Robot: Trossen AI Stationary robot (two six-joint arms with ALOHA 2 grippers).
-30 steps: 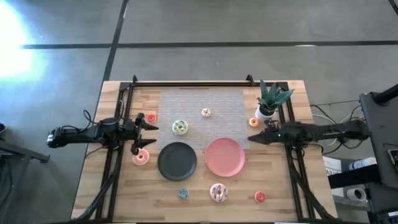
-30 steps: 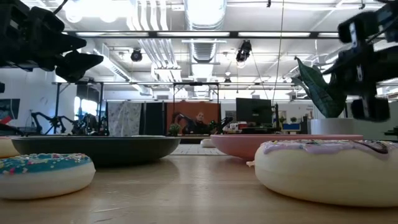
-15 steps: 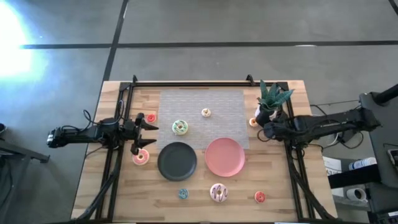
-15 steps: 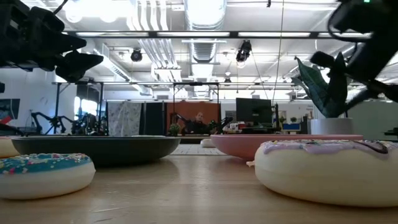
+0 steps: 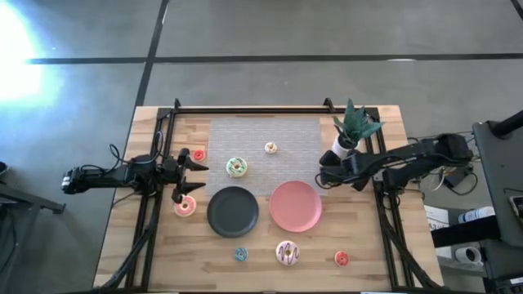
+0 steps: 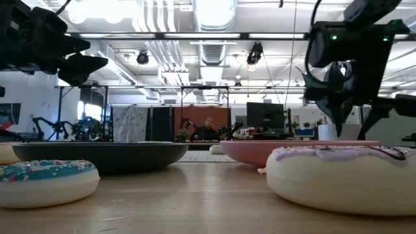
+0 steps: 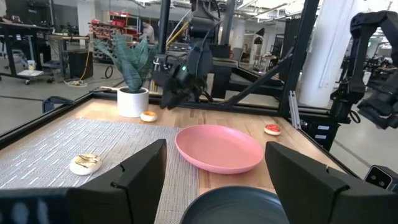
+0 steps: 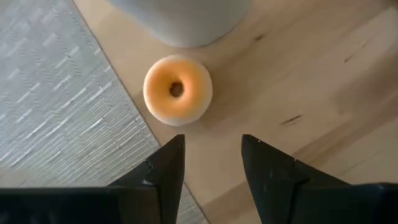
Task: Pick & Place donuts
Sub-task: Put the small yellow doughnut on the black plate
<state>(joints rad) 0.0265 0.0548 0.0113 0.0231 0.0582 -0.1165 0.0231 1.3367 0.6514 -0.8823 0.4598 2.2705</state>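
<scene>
Several small donuts lie on the table: red, green-white, yellow, pink-orange, blue, pink-white striped and another red. An orange donut lies flat on the wood beside the white plant pot. My right gripper is open and points down just above and beside this donut, at the mat's right edge. My left gripper waits open at the left, between the red and pink-orange donuts.
A black plate and a pink plate sit side by side at the table's middle. A grey woven mat covers the far middle. The potted plant stands right behind the right gripper. Black frame rails run along both sides.
My right arm has swung from a level reach to a pose with its fingers tipped down, moving a little toward the table's far side, and it now hangs over the orange donut by the plant pot. The left arm has kept still.
</scene>
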